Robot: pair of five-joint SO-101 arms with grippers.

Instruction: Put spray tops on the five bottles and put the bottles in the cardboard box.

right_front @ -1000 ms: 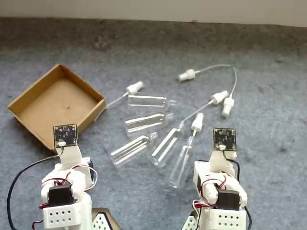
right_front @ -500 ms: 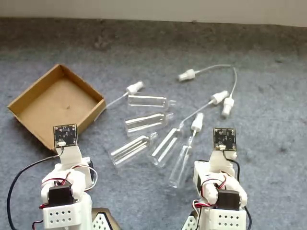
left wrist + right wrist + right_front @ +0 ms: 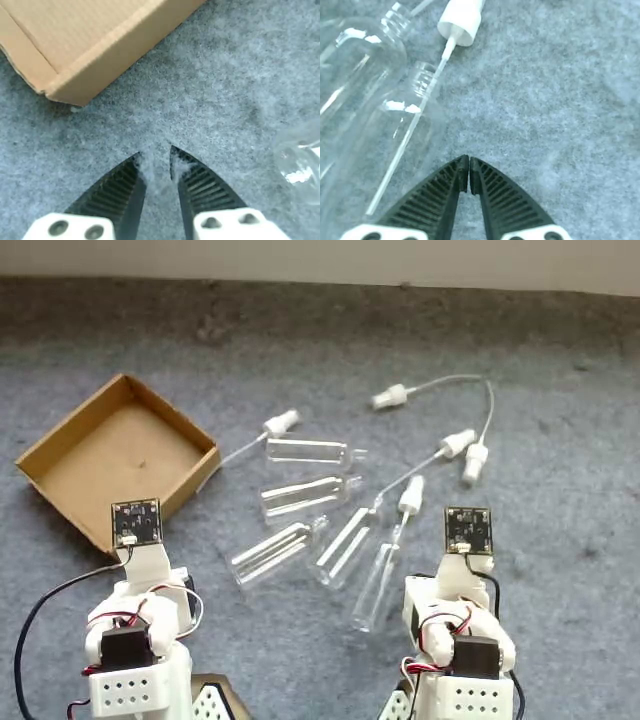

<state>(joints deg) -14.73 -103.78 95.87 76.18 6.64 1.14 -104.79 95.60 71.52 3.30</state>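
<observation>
Several clear bottles lie uncapped on the grey carpet, among them one point(image 3: 306, 452) farthest back, one point(image 3: 270, 552) toward the box, and one point(image 3: 378, 585) by the right arm. White spray tops with thin tubes lie around them point(image 3: 282, 423) point(image 3: 392, 397) point(image 3: 457, 443). One spray top point(image 3: 461, 17) has its tube running into the neck of the nearest bottle point(image 3: 395, 140), with the cap off the neck. My right gripper point(image 3: 469, 162) is shut just beside that bottle. My left gripper point(image 3: 155, 156) is slightly open over bare carpet near the cardboard box point(image 3: 100, 45).
The open cardboard box point(image 3: 115, 455) sits at the left with nothing in it. A bottle's base point(image 3: 300, 160) shows at the edge of the left wrist view. Bare carpet stretches to the right of the tops and along the back.
</observation>
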